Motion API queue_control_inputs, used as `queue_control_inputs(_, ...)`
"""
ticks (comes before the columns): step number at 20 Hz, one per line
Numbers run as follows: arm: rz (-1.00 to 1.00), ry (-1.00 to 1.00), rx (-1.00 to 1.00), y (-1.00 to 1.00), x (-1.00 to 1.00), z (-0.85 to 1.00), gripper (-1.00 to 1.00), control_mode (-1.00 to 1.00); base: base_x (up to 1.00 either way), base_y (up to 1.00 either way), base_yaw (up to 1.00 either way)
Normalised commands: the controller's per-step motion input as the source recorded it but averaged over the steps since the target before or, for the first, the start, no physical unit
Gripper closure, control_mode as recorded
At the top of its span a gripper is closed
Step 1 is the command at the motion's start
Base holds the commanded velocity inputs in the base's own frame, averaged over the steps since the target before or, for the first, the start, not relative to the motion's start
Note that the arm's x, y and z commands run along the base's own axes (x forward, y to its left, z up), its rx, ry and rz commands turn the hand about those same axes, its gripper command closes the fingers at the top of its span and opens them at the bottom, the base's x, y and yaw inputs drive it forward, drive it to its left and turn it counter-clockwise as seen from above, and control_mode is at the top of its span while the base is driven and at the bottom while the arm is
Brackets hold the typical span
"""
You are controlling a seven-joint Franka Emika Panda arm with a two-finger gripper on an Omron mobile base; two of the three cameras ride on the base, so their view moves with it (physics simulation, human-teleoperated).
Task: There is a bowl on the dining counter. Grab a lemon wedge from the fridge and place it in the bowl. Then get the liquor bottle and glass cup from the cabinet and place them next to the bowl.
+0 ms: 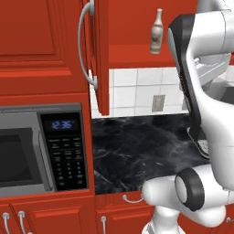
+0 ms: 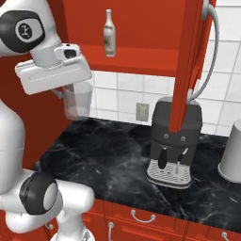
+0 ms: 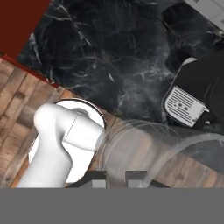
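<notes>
My gripper (image 2: 71, 90) is shut on the glass cup (image 2: 78, 100), a clear tumbler that hangs below the hand, above the left end of the black marble worktop. In the hand view the glass cup (image 3: 131, 148) rises between the two fingertips (image 3: 98, 178). The liquor bottle (image 2: 109, 33) stands upright on the shelf of the open red cabinet (image 2: 141, 19), up and to the right of the hand; the left base view shows the liquor bottle (image 1: 156, 32) too. The bowl, lemon wedge, fridge and dining counter are out of view.
The cabinet door (image 2: 188, 66) stands open with its curved grey handle (image 1: 85, 45). A black coffee machine (image 2: 174, 141) sits on the worktop (image 1: 137, 151) below the door. A grey cylinder (image 2: 231, 153) stands at the far right. A microwave (image 1: 41, 151) is built in at the left.
</notes>
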Motion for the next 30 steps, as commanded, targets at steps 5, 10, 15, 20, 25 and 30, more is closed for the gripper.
queue_control_inputs(5,0.00,0.00,0.00,0.00,-0.09,-0.11,1.00,1.00,-0.54,0.00,0.00)
queue_control_inputs(10,0.00,0.00,0.00,0.00,0.00,0.00,1.00,1.00,-1.00,0.09,0.19)
queue_control_inputs(15,0.00,0.00,0.00,0.00,0.00,0.00,1.00,1.00,-0.93,0.41,0.74)
queue_control_inputs(20,0.00,0.00,0.00,0.00,0.00,0.00,1.00,1.00,-0.36,0.64,0.87)
queue_control_inputs(25,0.00,0.00,0.00,0.00,0.00,0.00,1.00,1.00,-0.03,0.67,0.89)
queue_control_inputs(30,0.00,0.00,0.00,0.00,0.00,0.00,1.00,1.00,0.12,0.58,0.84)
